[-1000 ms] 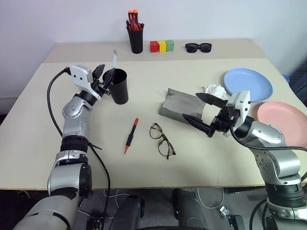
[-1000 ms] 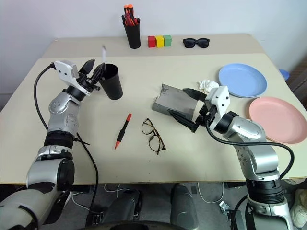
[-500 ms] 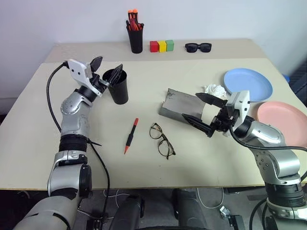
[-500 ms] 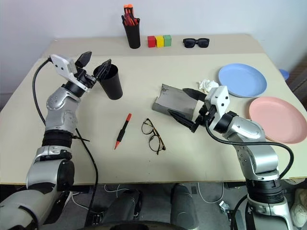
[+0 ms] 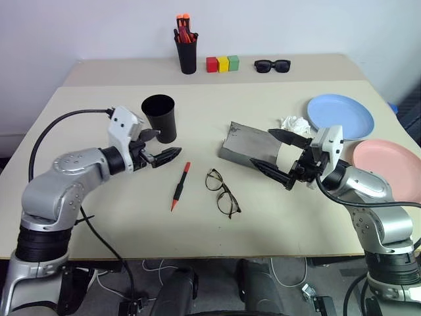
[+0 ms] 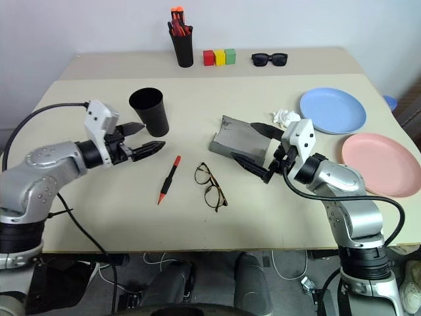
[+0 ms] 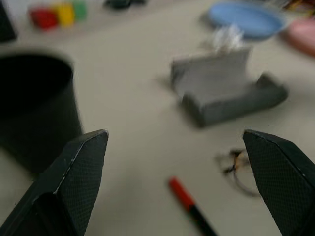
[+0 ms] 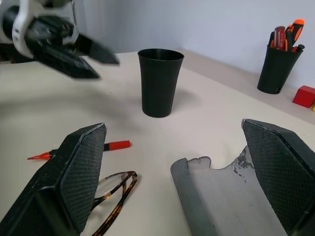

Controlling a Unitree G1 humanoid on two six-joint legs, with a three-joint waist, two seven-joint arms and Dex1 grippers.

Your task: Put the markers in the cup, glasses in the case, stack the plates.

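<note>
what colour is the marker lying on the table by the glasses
Red with a black middle; the marker shows best in the left eye view.

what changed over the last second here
The left gripper let the black-and-white marker drop into the cup, then pulled back from the rim and lowered toward the red marker, jaws open. The right gripper, glasses, case and plates stayed put.

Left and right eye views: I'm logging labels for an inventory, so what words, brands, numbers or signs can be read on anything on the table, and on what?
None: no readable text on anything.
Wide black tapered plastic cup: plain.
Grey rectangular hinged glasses case: no marking visible.
Red slim marker: any print too small to read.
Light blue round plate and pink round plate: plain.
</note>
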